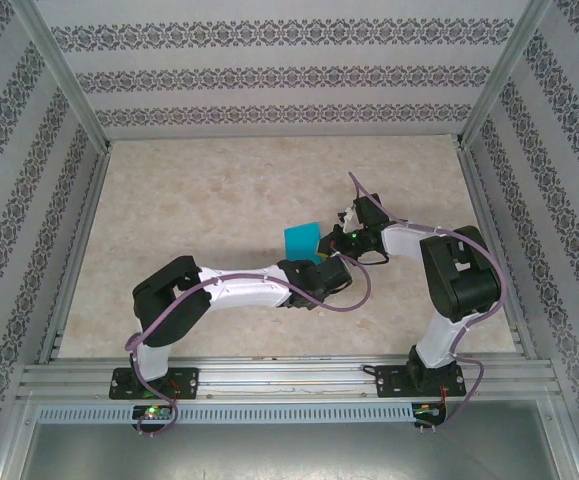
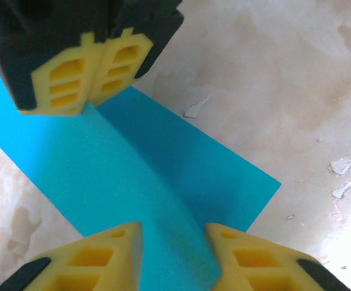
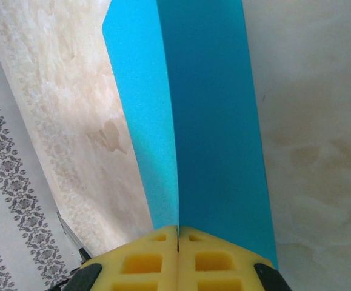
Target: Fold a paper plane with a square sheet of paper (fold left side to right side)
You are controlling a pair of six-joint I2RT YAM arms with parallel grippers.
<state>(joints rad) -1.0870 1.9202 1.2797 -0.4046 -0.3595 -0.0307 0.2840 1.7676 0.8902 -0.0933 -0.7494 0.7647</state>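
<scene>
The square sheet of paper [image 1: 300,240] is turquoise-blue and lies mid-table, bent into a raised fold along its middle. In the right wrist view the paper [image 3: 214,121] stands as two panels meeting at a ridge that runs into my right gripper [image 3: 177,231], which is shut on it. The left wrist view shows that right gripper [image 2: 89,103] pinching the far end of the paper [image 2: 223,176]. My left gripper [image 2: 174,233] stands open, its yellow fingers [image 2: 111,254] astride the near end of the ridge. From above, the left gripper [image 1: 321,262] and right gripper [image 1: 341,232] meet at the sheet's right side.
The table [image 1: 219,200] is beige marbled, with white flecks [image 2: 194,109] beside the paper. Patterned walls and metal frame posts [image 1: 64,85] enclose it on three sides. A rail [image 1: 289,375] carries both arm bases at the near edge.
</scene>
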